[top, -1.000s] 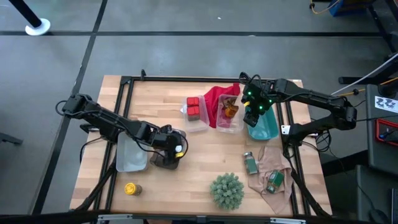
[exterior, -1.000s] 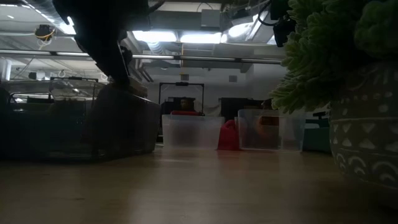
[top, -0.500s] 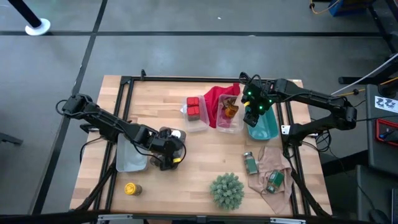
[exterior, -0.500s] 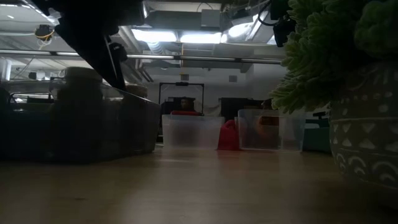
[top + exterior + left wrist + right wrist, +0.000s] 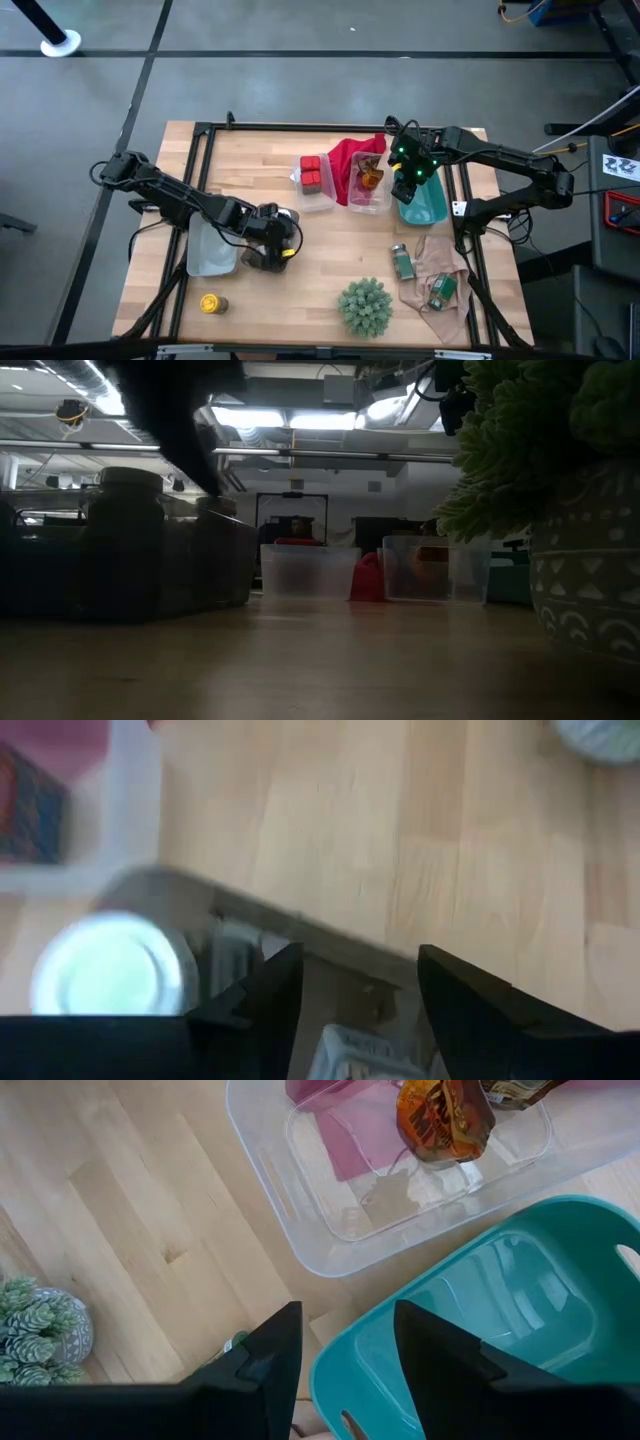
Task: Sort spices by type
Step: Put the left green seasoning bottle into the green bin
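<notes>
My left gripper (image 5: 272,250) hangs over the table's left half, beside a clear bin (image 5: 205,250), fingers apart. A white-topped jar (image 5: 110,970) stands just beyond it, and a second jar's top (image 5: 352,1055) shows between its fingers. Both jars (image 5: 125,540) (image 5: 215,550) stand upright in the low view. Two red tins (image 5: 312,172) and an amber packet (image 5: 440,1120) sit in clear bins at the back. Two green-labelled jars (image 5: 403,264) (image 5: 443,290) lie at the right, and a yellow-capped jar (image 5: 210,303) sits near left. My right gripper (image 5: 345,1315) waits open above the teal bin (image 5: 428,205). My left gripper slants down over a jar whose top (image 5: 352,1055) shows far back between the two fingers (image 5: 270,995). I cannot tell whether the fingers touch it. The jar stands upright in a dark bin.
A spiky green plant (image 5: 365,305) in a patterned pot stands near the front edge. A red cloth (image 5: 352,160) lies between the two back bins, and a beige cloth (image 5: 432,270) lies under the green jars. Bare wood lies in the table's middle.
My left gripper has shifted slightly toward the table's left edge and come back. In the low view a jar now stands where none stood before, and two jars now show standing in a dark bin. My right arm has kept still.
</notes>
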Action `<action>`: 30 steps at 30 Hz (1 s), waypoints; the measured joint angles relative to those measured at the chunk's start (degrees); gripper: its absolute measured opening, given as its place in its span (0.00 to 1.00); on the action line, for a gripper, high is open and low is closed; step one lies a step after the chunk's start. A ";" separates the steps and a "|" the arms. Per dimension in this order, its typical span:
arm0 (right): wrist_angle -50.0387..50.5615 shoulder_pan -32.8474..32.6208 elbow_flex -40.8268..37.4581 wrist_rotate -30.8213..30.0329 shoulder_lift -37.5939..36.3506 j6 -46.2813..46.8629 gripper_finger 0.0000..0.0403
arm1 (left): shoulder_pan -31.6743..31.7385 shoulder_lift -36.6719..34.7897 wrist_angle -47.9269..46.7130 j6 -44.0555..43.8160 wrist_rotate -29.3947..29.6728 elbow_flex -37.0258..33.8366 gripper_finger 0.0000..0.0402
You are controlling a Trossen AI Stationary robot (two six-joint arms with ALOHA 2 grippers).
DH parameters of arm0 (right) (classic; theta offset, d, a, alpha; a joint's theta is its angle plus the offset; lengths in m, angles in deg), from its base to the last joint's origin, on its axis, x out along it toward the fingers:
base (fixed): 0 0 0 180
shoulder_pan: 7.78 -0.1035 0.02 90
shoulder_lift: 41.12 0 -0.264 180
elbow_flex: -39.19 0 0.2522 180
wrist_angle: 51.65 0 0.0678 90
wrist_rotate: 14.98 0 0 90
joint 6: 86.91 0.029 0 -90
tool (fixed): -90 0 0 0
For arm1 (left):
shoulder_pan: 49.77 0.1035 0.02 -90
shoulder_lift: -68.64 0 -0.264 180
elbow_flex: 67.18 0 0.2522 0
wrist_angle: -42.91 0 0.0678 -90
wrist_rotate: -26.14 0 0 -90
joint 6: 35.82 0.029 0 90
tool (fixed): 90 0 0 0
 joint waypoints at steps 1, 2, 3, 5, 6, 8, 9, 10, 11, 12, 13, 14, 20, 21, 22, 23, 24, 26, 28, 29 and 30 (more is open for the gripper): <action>0.06 0.00 0.00 0.09 0.00 0.02 0.40 | 0.35 -0.29 0.00 0.77 0.01 0.63 0.45; 0.24 -0.02 0.00 0.24 0.00 0.04 0.40 | 0.63 -0.65 -0.01 2.10 0.02 1.22 0.45; 0.54 0.00 0.00 0.56 0.00 0.14 0.40 | 0.90 -1.06 -0.06 3.31 0.03 1.88 0.45; 1.16 -0.02 0.00 1.36 0.00 1.31 0.40 | 1.38 -2.41 -0.16 6.01 0.13 2.68 0.45; 1.52 0.00 0.00 2.00 0.00 2.11 0.40 | 1.62 -3.30 -0.44 7.26 0.15 3.01 0.45; 2.42 0.00 0.00 3.21 0.00 3.54 0.40 | 2.05 -5.61 -0.56 10.45 0.27 3.19 0.45; 2.72 -0.02 0.00 3.73 0.00 4.19 0.40 | 2.27 -6.90 -0.87 12.04 0.60 3.19 0.45; 2.99 -0.02 0.00 4.27 0.00 4.95 0.40 | 2.44 -8.36 -1.48 13.53 1.40 3.21 0.45; 3.42 -0.09 0.00 4.97 0.00 5.99 0.40 | 2.72 -9.99 -2.36 14.81 2.53 3.21 0.45; 3.97 -0.54 0.00 5.23 0.00 6.84 0.40 | 2.94 -11.45 -3.37 15.87 4.14 3.21 0.45; 4.26 -1.08 0.00 5.30 -0.01 7.79 0.40 | 3.24 -13.17 -4.30 17.09 5.79 3.21 0.45; 4.32 -1.73 0.00 5.32 -0.02 8.80 0.40 | 3.48 -14.87 -5.48 17.77 7.57 3.21 0.45; 5.12 -9.59 0.02 4.55 -0.02 17.69 0.40 | 6.06 -24.93 -5.59 21.39 11.90 -0.37 0.45; 5.14 -11.36 0.02 3.87 -0.02 20.11 0.40 | 6.63 -26.47 -5.56 21.83 11.89 -1.52 0.45; 5.13 -13.31 0.02 2.86 -0.02 22.96 0.40 | 7.15 -27.78 -5.62 22.27 11.90 -2.80 0.45; 5.14 -15.28 0.02 2.03 -0.02 26.18 0.40 | 7.70 -28.99 -5.25 22.50 11.91 -4.08 0.45; 5.10 -17.44 0.02 0.98 -0.02 29.39 0.40 | 8.28 -30.15 -4.32 22.60 11.90 -5.52 0.45; 5.13 -21.60 0.02 -1.30 -0.02 35.95 0.40 | 9.44 -31.98 -2.62 23.04 11.93 -8.53 0.45; 5.06 -25.63 0.02 -3.63 -0.02 41.68 0.40 | 10.43 -33.12 -0.19 24.67 11.93 -11.24 0.45; 4.94 -27.45 0.02 -4.69 -0.02 44.18 0.40 | 10.88 -33.60 0.97 25.99 11.89 -12.52 0.45; 4.90 -29.07 0.02 -5.41 -0.02 46.61 0.40 | 11.33 -33.86 2.17 27.07 11.88 -13.62 0.45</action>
